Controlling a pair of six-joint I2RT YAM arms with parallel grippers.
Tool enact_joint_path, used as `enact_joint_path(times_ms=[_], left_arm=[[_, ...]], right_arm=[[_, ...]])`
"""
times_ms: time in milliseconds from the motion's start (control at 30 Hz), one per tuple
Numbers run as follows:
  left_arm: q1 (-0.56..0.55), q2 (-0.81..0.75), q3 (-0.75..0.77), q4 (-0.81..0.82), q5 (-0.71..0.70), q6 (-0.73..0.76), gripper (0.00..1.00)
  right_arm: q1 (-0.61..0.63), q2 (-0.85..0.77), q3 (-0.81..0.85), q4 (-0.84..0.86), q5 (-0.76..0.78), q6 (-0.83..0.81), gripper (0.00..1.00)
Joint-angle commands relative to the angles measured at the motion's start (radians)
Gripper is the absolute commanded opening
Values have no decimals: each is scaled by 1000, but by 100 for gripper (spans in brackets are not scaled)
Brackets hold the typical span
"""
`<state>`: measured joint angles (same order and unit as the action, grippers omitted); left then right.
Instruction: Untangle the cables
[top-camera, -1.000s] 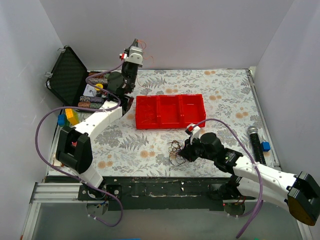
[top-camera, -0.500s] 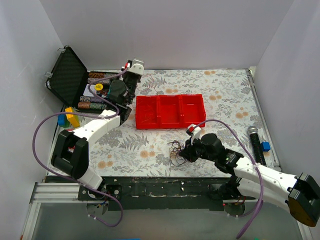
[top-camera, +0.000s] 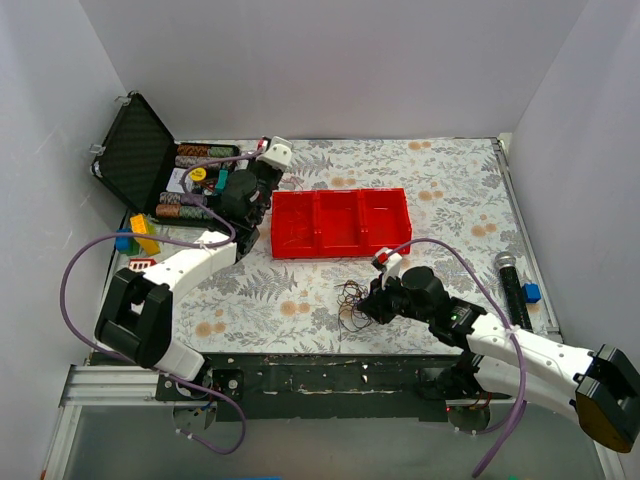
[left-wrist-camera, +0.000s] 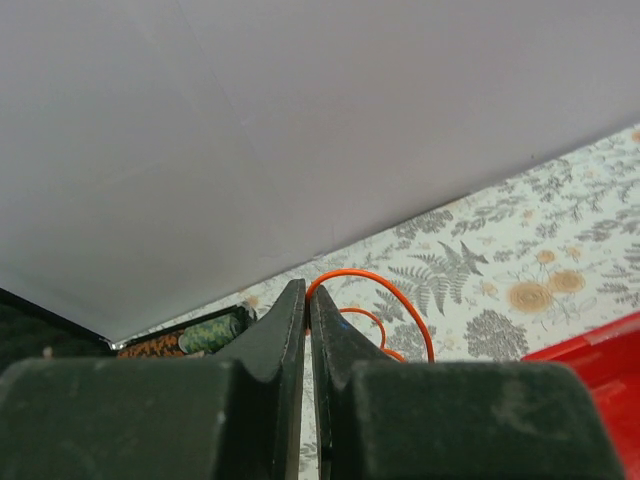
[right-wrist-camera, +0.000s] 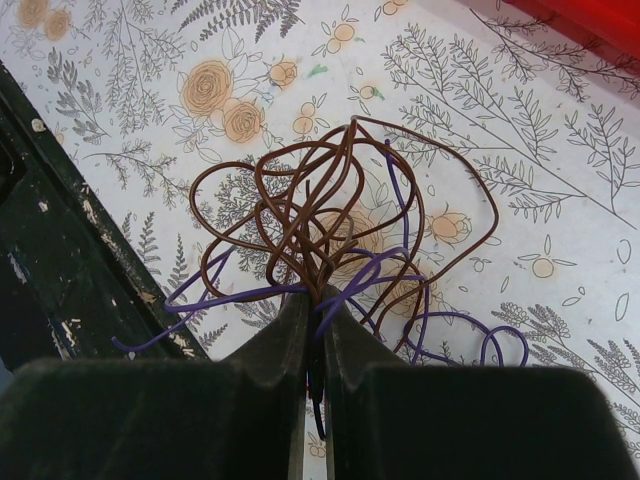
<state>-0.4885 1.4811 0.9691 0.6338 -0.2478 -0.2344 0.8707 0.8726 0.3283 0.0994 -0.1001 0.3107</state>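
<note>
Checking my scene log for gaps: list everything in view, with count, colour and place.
brown and purple cables: one tangled clump, strand count unclear, near middle of the table
orange cable: one, orange, far left, looping out from the left fingertips
tray: one, red, three compartments, table centre
case: one, black, open, far-left corner
patterned rolls: several, brown and green, in the case
yellow block: one, left edge
blue block: one, beside the yellow block
microphone: one, black, right edge
small blue item: one, beside the microphone
tablecloth: one, white, floral
left gripper: black, shut on orange cable
right gripper: black, shut on the clump
</note>
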Motion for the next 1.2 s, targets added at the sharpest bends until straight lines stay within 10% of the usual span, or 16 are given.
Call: enact_joint_path(times_ms=[0, 600, 1167], left_arm=[[-36, 16, 22, -130, 6, -13, 0], [-90, 206, 20, -112, -235, -22, 0], [-148, 334, 197, -379, -168, -89, 1]], right_arm=[[-1, 9, -3, 51, 4, 4, 5], [-6, 14, -18, 57, 16, 2, 4], [-13, 11, -25, 57, 14, 4, 3]])
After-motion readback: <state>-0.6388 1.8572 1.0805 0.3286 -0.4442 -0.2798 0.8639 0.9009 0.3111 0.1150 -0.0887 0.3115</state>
